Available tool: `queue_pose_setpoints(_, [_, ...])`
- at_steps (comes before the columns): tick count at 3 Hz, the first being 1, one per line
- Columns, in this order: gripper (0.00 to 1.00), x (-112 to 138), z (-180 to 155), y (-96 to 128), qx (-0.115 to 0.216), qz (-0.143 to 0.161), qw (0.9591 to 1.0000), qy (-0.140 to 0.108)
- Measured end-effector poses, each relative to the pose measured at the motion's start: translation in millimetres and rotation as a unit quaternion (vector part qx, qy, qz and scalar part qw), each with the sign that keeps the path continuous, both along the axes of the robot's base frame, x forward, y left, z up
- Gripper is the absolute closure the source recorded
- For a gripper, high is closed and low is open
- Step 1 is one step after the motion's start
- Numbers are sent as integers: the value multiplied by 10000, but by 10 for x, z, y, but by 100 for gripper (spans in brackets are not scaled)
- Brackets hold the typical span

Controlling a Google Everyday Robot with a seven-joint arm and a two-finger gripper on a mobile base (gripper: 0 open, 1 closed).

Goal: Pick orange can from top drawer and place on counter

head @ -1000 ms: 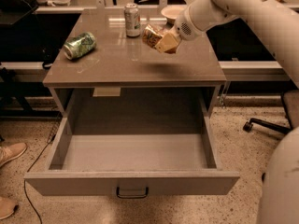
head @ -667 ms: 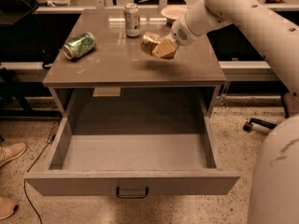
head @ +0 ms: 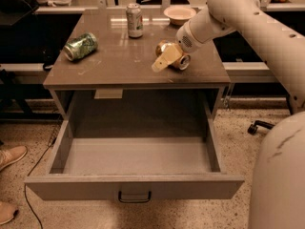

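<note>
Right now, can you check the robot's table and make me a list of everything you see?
Surface: counter, glossy grey-brown, a few smudges.
Job's things: orange can on its side near the counter's front right, at the open gripper; it rests on the top. top drawer pulled open, nothing seen inside.
Clutter: green can lying at the left; silver-white can upright at the back; bowl at the back right.
Grippers: gripper open at the orange can, low over the counter.
Cables: thin dark cable on the floor, left of the drawer.
Surroundings: shoes at the left edge; chair wheel on the right.
</note>
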State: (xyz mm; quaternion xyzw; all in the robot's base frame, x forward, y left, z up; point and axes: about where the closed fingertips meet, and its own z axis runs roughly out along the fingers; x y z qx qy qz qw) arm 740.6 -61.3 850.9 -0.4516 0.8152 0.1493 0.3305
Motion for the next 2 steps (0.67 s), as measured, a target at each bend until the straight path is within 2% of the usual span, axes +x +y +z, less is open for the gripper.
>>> queue_pose_setpoints(1, [0, -195, 254, -169, 153, -123, 9993, -306])
queue_pose_setpoints(2, [0, -640, 512, -671, 420, -577, 9947, -736])
